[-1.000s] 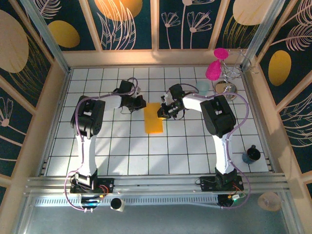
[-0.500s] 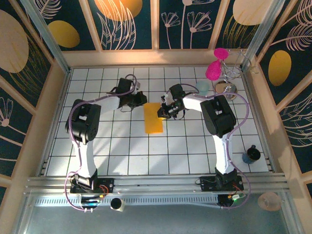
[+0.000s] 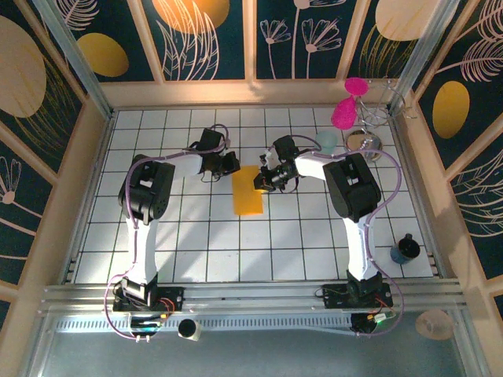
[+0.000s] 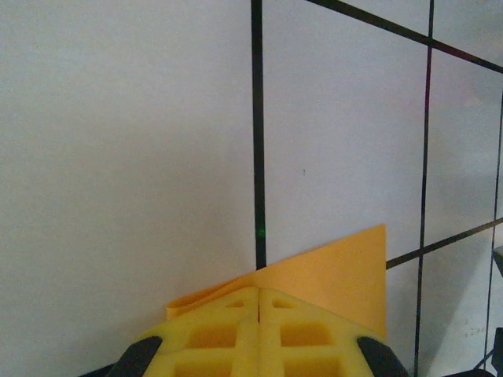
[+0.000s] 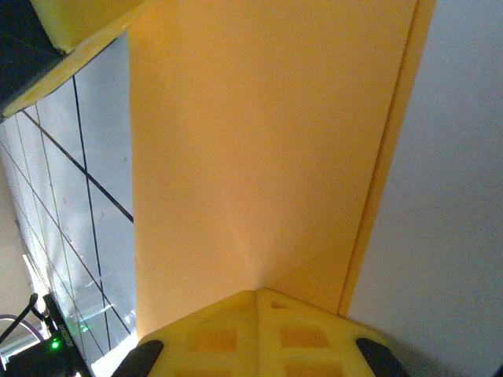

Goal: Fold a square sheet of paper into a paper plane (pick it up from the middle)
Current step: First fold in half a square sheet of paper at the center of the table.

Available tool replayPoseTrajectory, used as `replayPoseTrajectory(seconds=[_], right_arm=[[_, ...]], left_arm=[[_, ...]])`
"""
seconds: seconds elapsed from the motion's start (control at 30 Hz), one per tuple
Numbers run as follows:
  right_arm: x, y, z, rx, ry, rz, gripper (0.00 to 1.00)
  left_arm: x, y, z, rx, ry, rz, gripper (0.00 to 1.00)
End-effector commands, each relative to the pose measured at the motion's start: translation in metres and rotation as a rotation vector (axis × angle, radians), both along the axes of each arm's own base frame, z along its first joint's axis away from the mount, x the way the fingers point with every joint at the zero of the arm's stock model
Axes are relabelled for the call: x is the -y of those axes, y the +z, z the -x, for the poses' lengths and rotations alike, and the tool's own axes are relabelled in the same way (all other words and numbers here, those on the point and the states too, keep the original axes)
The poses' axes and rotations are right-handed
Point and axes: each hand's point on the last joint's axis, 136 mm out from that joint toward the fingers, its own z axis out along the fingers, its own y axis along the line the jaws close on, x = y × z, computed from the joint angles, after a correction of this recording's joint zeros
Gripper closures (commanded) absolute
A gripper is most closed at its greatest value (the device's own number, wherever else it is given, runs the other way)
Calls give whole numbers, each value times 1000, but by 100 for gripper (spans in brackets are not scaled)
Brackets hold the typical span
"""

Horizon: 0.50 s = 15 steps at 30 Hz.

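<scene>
The square sheet of paper [image 3: 249,191] lies on the white tiles, folded into a narrow orange-yellow rectangle. My left gripper [image 3: 230,163] is shut, its yellow tips [image 4: 258,292] down at the paper's far left corner [image 4: 338,267], where one layer curls up slightly. Whether paper is pinched between them I cannot tell. My right gripper [image 3: 262,181] is shut too, and its tips [image 5: 258,294] press on the paper [image 5: 259,141] near its right edge. A thin strip of a lower layer shows along that edge. The left gripper's yellow finger [image 5: 78,31] shows at the paper's far corner.
A pale teal cup [image 3: 328,141], a round metal object [image 3: 363,142] and pink fluffy things [image 3: 343,114] stand at the back right. A dark small cup [image 3: 405,248] sits near the right wall. Wooden rails border the tiled floor [image 3: 196,243].
My left arm has swung its elbow out and back, and its gripper has shifted slightly right, closer to the paper's corner. The right arm and the paper have not moved.
</scene>
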Motion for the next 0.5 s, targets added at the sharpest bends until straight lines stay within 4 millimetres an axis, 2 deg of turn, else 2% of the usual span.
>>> replayPoseTrajectory(seconds=[0.0, 0.13, 0.27, 0.37, 0.47], right_arm=[[96, -109, 41, -175, -95, 478, 99], [97, -106, 36, -163, -96, 477, 99], [87, -93, 26, -123, -53, 441, 99], [79, -79, 14, -79, -9, 410, 99], [71, -67, 0, -15, 44, 383, 99]], left_arm=[[-43, -20, -12, -23, 93, -94, 95], [-76, -17, -28, -8, 159, -103, 95], [-98, 0, -42, 24, 164, -174, 95], [-100, 27, -46, 75, 146, -188, 94], [-85, 49, -35, 90, 116, -87, 94]])
